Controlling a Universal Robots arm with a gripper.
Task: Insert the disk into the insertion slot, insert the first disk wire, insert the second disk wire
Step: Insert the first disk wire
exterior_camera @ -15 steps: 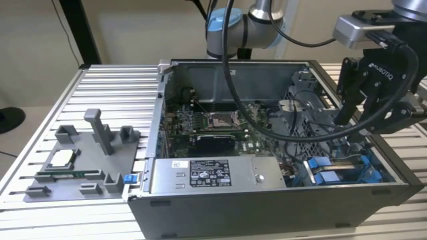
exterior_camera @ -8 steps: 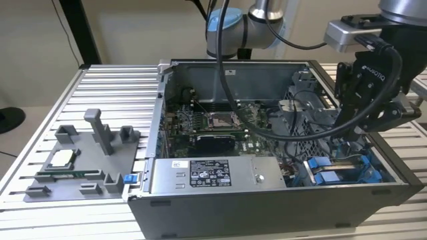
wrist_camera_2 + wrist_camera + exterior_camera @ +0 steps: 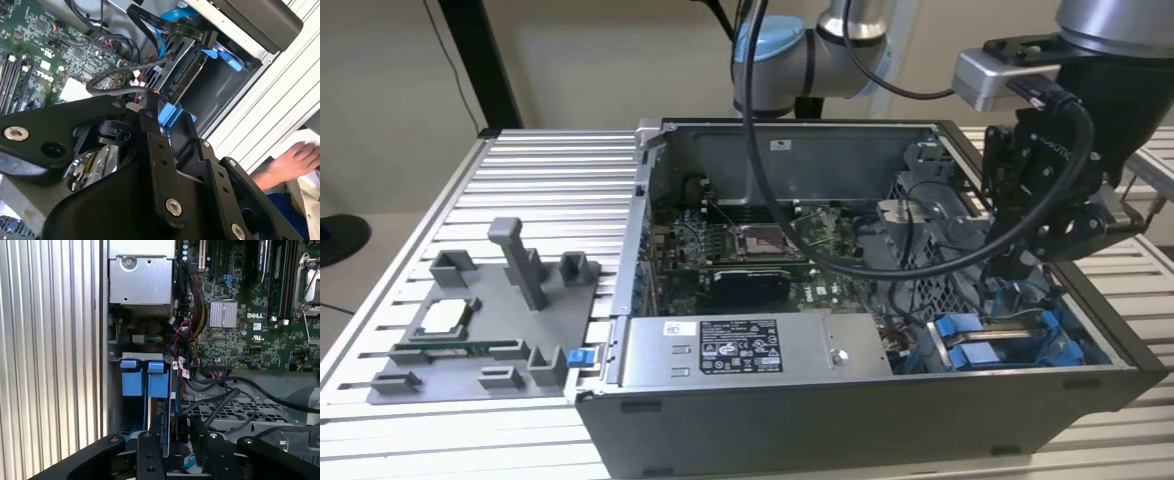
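Observation:
The disk (image 3: 1003, 328), silver-grey in its blue carrier, sits low in the insertion slot (image 3: 1062, 345) at the front corner of the open computer case on the exterior view's right. My gripper (image 3: 1017, 275) reaches down into that corner, directly above it. In both wrist views the black fingers (image 3: 150, 440) flank the carrier's blue edge (image 3: 170, 115), and my gripper (image 3: 172, 432) is open. Two blue tabs (image 3: 145, 380) stand just ahead of the fingers. Black wires (image 3: 225, 390) and a blue flat cable (image 3: 172, 15) run close by the disk's connector end (image 3: 182, 70); whether any is plugged in is hidden.
A grey metal box with a white sticker (image 3: 734, 350) fills the case's front. The motherboard (image 3: 747, 250) lies behind it. A grey fixture with small parts (image 3: 494, 320) rests on the slatted table at the exterior view's left. A person's hand (image 3: 295, 155) is beside the case.

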